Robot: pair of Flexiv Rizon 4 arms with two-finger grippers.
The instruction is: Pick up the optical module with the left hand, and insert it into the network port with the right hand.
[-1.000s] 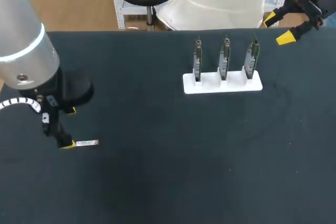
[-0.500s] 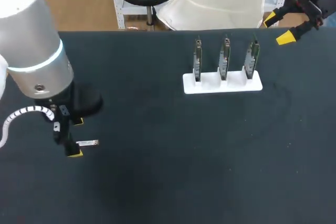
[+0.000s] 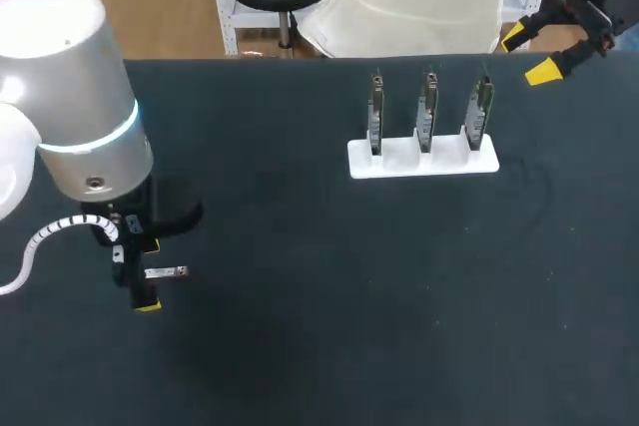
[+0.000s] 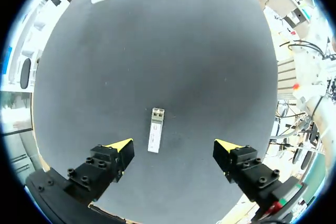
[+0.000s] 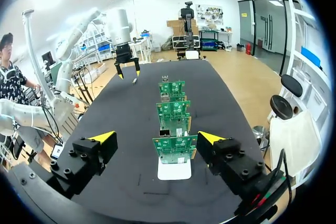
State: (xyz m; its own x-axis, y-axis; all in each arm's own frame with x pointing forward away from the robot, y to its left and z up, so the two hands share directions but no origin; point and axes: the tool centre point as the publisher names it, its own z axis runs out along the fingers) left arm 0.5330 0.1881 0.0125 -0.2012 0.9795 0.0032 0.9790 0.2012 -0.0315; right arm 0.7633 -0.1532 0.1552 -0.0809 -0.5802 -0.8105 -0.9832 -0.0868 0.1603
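The optical module (image 3: 166, 272), a small silver bar, lies flat on the black table (image 3: 329, 286) at the left. My left gripper (image 3: 148, 276) hangs over its left end, open, one yellow tip on each side. In the left wrist view the module (image 4: 155, 129) lies lengthwise between the spread fingers of the left gripper (image 4: 173, 148), closer to one finger (image 4: 119, 148), untouched. A white stand (image 3: 422, 159) holds three upright green port boards (image 3: 427, 107) at the back right. My right gripper (image 3: 529, 54) is open at the far right edge; in its own view the right gripper (image 5: 157, 139) has the nearest board (image 5: 175, 148) just ahead.
The white stand (image 5: 174, 170) and its row of boards are the only other things on the table. Black tabletop stretches between the module and the stand.
My left arm has moved down, bringing its open gripper closer to the module's left end. The module, stand and right gripper have not moved.
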